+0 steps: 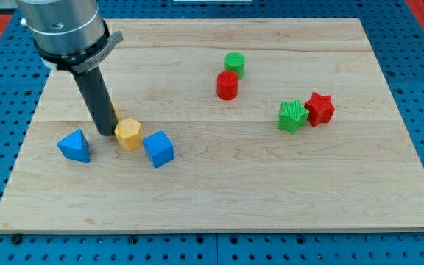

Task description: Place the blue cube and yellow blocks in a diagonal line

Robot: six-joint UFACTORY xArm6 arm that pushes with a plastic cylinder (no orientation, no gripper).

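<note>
wooden board (219, 199) | my tip (107, 132) touching yellow block (129, 135) | blue cube (158, 149) beside

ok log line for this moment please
my tip: just left of yellow block | second yellow block: mostly hidden behind rod | blue cube: right of yellow block | line: not yet diagonal

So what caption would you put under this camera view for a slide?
My tip rests beside a yellow block, with a blue cube and blue triangular block nearby on the wooden board.
</note>
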